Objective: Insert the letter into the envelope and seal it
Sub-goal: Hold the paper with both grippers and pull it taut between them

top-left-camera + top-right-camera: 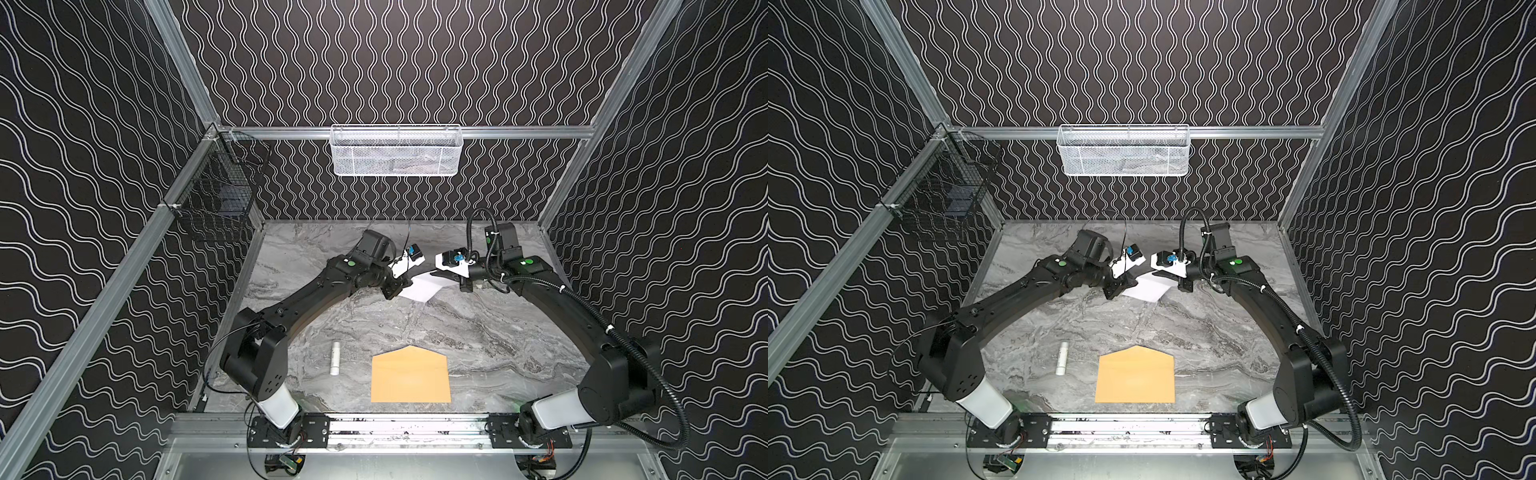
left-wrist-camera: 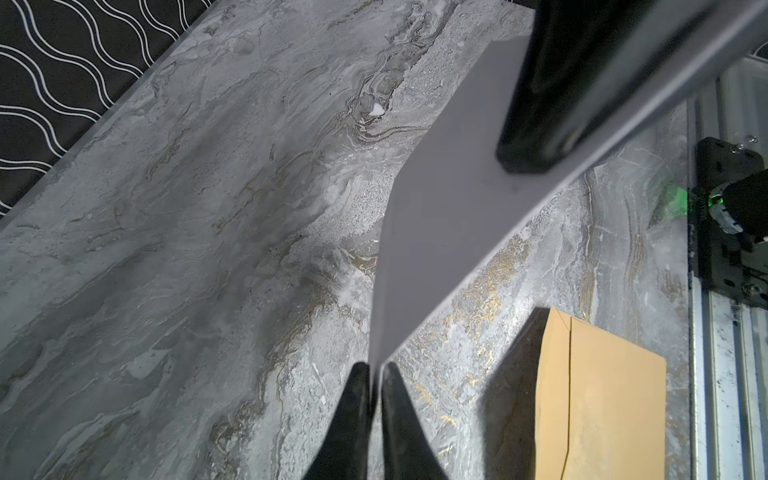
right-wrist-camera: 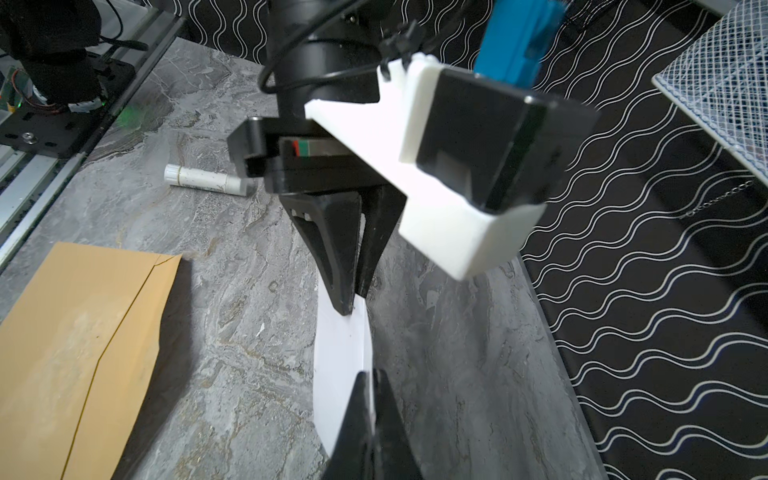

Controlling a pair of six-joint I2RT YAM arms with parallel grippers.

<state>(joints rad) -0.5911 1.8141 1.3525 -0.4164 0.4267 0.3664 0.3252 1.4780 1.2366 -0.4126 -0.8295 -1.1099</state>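
Your left gripper (image 2: 375, 369) and right gripper (image 3: 371, 375) each pinched the letter (image 1: 420, 287) toward the marble tabletop (image 1: 457, 332) far edge, amid wave-patterned walls (image 1: 395, 62).

In both top views the left gripper (image 1: 402, 287) covers the 9 o'clock edge of the letter (image 1: 420, 289), and the right gripper (image 1: 435, 274) covers its 2 o'clock corner. The contents of the white mesh basket (image 1: 395, 151) at 12 o'clock are too small to tell. In the left wrist view the right gripper is blurred and the envelope (image 2: 602, 399) is cut off by the picture's edge. The right wrist view crops the envelope too, and there the left gripper hides one end of the white cylinder (image 3: 199, 178).
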